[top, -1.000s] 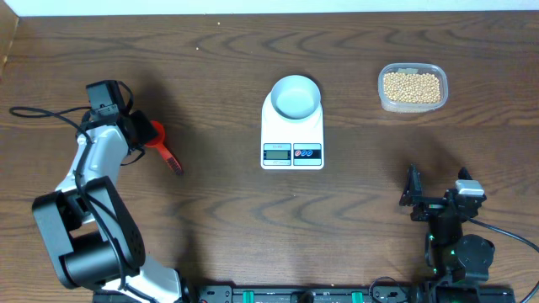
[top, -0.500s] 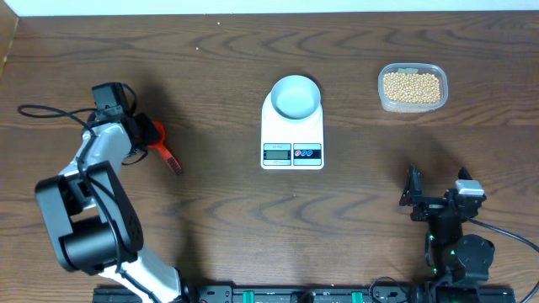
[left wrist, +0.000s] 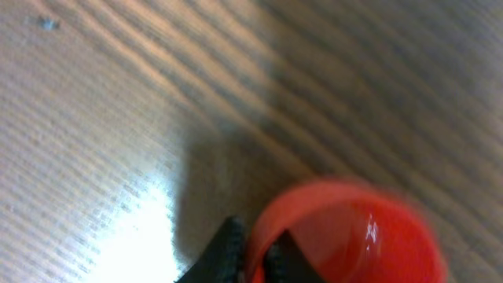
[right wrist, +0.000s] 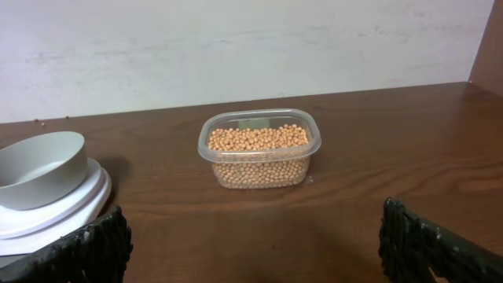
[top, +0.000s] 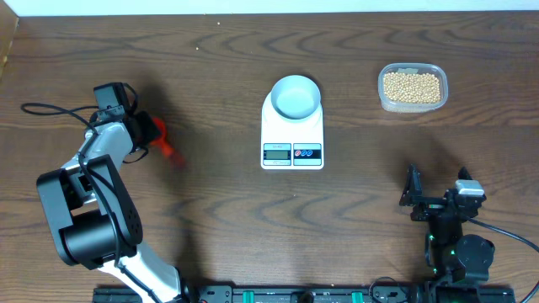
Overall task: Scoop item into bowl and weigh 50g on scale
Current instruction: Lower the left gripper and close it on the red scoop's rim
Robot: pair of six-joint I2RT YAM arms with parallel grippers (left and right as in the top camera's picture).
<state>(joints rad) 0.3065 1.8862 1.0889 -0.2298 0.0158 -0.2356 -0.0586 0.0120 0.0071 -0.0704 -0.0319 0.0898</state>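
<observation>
Overhead: left claw (top: 145, 135) clenched on the red scoop (top: 160, 137) at far left; right claw (right wrist: 251, 240) released. The beans (top: 412, 87) sit in the tub (top: 434, 100), far right; bowl (top: 296, 96) empty on scale (top: 292, 132). Seemingly the pickup step; next, carry scoop across to beans.

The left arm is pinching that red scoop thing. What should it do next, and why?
Probably lift the red scoop and carry it right, toward the tub. The left gripper is shut on the scoop's rim, the bowl on the scale is empty, and the beans sit in that tub.
</observation>
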